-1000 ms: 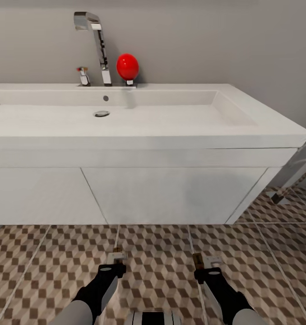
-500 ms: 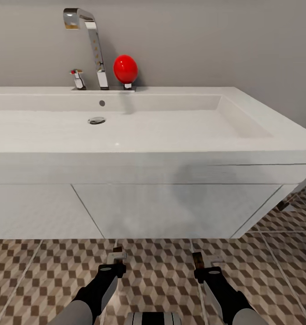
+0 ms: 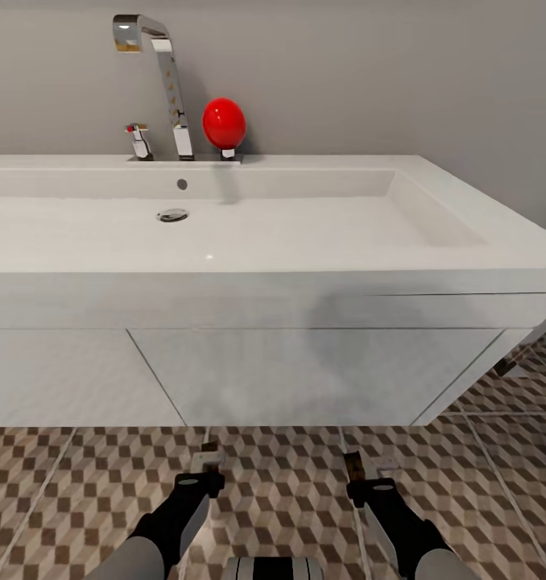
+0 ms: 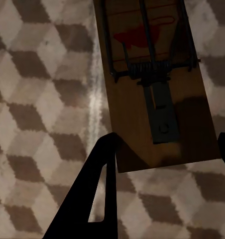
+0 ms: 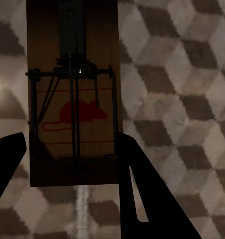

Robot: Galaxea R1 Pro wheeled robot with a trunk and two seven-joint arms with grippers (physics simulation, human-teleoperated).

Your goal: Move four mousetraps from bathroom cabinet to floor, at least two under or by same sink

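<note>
The white sink (image 3: 265, 286) on its wall-hung vanity stands right in front of me, above the cube-patterned bathroom floor (image 3: 289, 499). My left gripper (image 3: 205, 475) (image 4: 167, 144) is low over the tiles before the vanity, shut on a brown wooden mousetrap (image 4: 152, 64) (image 3: 210, 445). My right gripper (image 3: 366, 482) (image 5: 72, 149) hangs beside it at the same height, shut on a second mousetrap (image 5: 72, 99) (image 3: 353, 464) with a red mouse print. Both traps stick out forward toward the vanity. The cabinet is in view.
A tall chrome tap (image 3: 172, 89) and a red rounded object (image 3: 225, 122) stand at the back of the basin against the grey wall. The vanity front (image 3: 305, 374) hangs above the tiles, with floor running under it. More tiled floor lies at the right (image 3: 514, 395).
The camera moved closer to the sink up to half a second ago, so the basin looks larger. Since then nothing has visibly changed; both grippers still hold their traps.
</note>
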